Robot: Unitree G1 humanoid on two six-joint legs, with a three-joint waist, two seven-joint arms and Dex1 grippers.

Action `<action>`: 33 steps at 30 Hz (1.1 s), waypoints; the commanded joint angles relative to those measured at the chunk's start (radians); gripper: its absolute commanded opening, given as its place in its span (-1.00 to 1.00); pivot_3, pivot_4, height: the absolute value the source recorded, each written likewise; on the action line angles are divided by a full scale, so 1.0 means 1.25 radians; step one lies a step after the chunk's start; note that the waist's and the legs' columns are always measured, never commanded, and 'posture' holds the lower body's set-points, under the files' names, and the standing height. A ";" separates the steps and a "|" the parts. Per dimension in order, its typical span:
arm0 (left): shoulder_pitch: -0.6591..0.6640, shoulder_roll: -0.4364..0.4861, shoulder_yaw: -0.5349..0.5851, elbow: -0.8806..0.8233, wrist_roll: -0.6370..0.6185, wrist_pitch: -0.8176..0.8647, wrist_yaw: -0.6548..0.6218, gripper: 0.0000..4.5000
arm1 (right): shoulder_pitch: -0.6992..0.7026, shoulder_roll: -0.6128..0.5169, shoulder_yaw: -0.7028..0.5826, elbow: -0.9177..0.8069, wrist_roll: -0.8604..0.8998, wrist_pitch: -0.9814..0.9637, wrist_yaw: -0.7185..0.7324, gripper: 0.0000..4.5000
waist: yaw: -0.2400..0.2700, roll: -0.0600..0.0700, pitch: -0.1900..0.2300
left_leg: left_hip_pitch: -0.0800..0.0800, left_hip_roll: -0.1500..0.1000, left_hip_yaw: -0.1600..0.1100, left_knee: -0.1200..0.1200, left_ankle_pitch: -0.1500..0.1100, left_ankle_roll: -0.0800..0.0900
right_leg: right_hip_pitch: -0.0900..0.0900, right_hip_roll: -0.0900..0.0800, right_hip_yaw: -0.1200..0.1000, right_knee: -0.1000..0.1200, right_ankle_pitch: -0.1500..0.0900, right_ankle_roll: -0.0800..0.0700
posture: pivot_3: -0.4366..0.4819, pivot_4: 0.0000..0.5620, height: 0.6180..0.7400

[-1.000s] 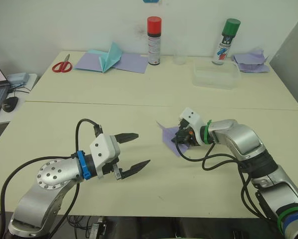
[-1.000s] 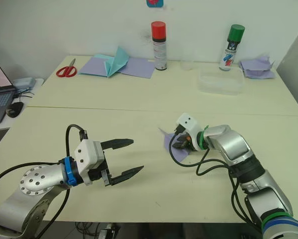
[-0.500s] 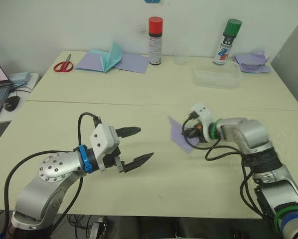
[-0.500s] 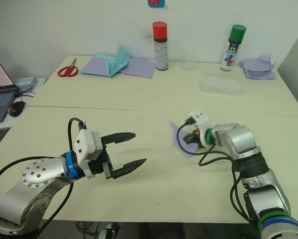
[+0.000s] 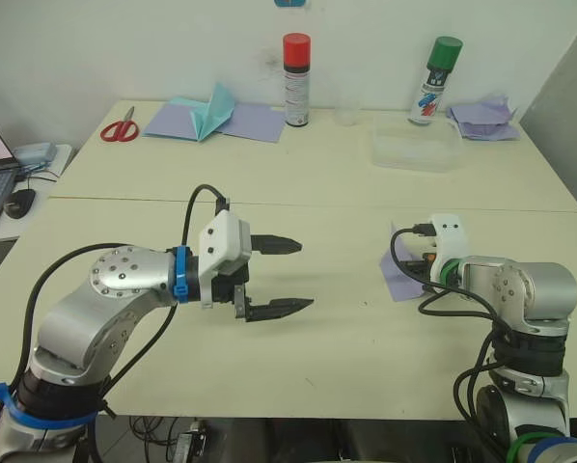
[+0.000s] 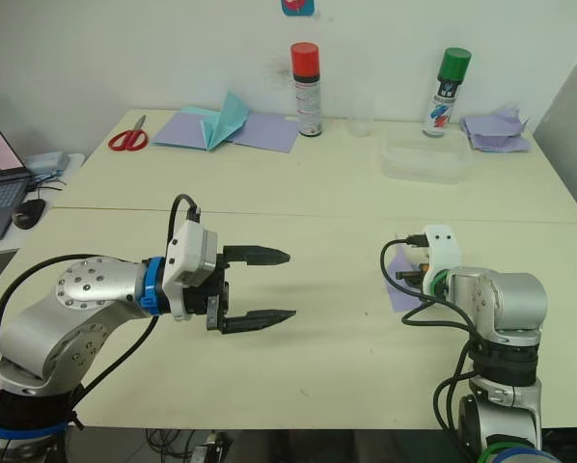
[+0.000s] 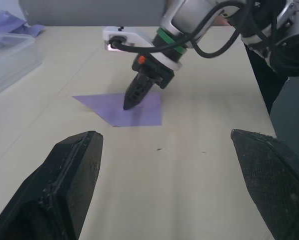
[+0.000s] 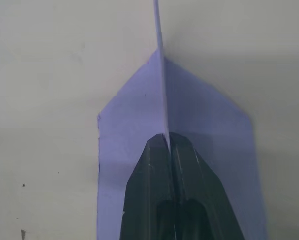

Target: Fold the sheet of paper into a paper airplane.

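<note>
Your right gripper (image 7: 132, 102), clamped on the airplane's (image 7: 120, 108) ridge, has carried it toward the table's (image 5: 346, 333) right edge; left gripper (image 5: 287, 276) gapes wide, empty: folding looks finished.

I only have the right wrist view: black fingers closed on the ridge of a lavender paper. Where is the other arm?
Observer: The left gripper hangs over the table, well apart from the paper airplane, pointing toward it.
Operator: Open or shut?
Observer: Its fingers are spread wide, holding nothing.
Operator: Is the paper lifted?
Observer: In the left wrist view it seems to lie on the table, with the right gripper pinching it from above.
</note>
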 commanded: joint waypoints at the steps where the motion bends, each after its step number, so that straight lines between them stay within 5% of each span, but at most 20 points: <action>1: -0.007 0.005 0.010 -0.004 -0.013 0.001 -0.014 1.00 | 0.012 0.004 -0.023 -0.017 0.011 0.007 -0.028 -0.99 | 0.000 0.000 0.000 | 0.000 0.000 0.000 0.000 0.000 0.000 | 0.000 0.000 0.000 0.000 0.000 0.000 | -0.05 -0.47 1.00; 5: 0.003 0.007 0.015 -0.008 -0.011 0.001 -0.020 1.00 | 0.007 0.010 -0.031 -0.014 0.017 0.007 -0.036 -0.73 | 0.001 0.000 0.000 | 0.000 0.000 0.000 0.000 0.000 0.000 | 0.000 0.000 0.001 0.000 0.000 0.000 | -0.05 -0.47 1.00; 16: 0.028 0.019 0.031 0.009 0.003 -0.012 -0.032 1.00 | -0.060 -0.008 -0.069 -0.047 0.067 0.007 -0.058 0.96 | 0.001 0.000 0.000 | 0.000 -0.001 0.000 0.000 0.000 0.000 | 0.000 0.000 0.001 0.000 0.000 0.000 | -0.05 -0.47 1.00; 20: 0.056 0.040 0.067 0.053 0.021 -0.039 -0.048 1.00 | -0.160 -0.058 -0.083 -0.038 0.089 0.007 -0.028 0.98 | -0.002 0.001 0.000 | 0.000 0.000 0.000 0.000 0.000 0.000 | 0.000 0.000 0.001 0.000 0.000 0.000 | -0.05 -0.47 1.00; 23: 0.097 0.070 0.107 0.109 0.049 -0.085 -0.068 1.00 | -0.181 -0.172 -0.025 0.020 0.151 -0.130 0.140 0.98 | -0.003 0.001 0.001 | 0.000 0.000 0.000 -0.001 0.000 0.000 | -0.001 0.000 0.001 0.000 0.000 0.000 | -0.05 -0.47 1.00; 26: 0.144 0.115 0.170 0.178 0.073 -0.128 -0.099 1.00 | -0.088 -0.371 0.051 0.042 0.155 -0.492 0.509 0.98 | 0.002 0.001 0.001 | -0.001 0.000 -0.001 -0.002 0.000 0.001 | 0.000 0.000 0.000 -0.004 0.000 0.000 | -0.05 -0.47 1.00; 30: 0.204 0.192 0.312 0.232 0.052 -0.127 -0.147 1.00 | 0.082 -0.631 0.011 0.256 0.134 -0.904 1.000 0.98 | 0.007 0.001 0.001 | -0.004 0.000 -0.002 -0.001 -0.001 0.002 | 0.001 -0.001 -0.003 -0.011 -0.001 0.001 | -0.05 -0.47 1.00; 33: 0.225 0.205 0.361 0.242 0.051 -0.117 -0.144 1.00 | 0.163 -0.730 0.051 0.329 0.092 -1.068 1.102 0.98 | 0.005 0.001 0.001 | -0.005 -0.001 0.000 0.000 -0.003 0.004 | 0.001 -0.004 -0.004 -0.012 -0.001 0.001 | -0.05 -0.47 1.00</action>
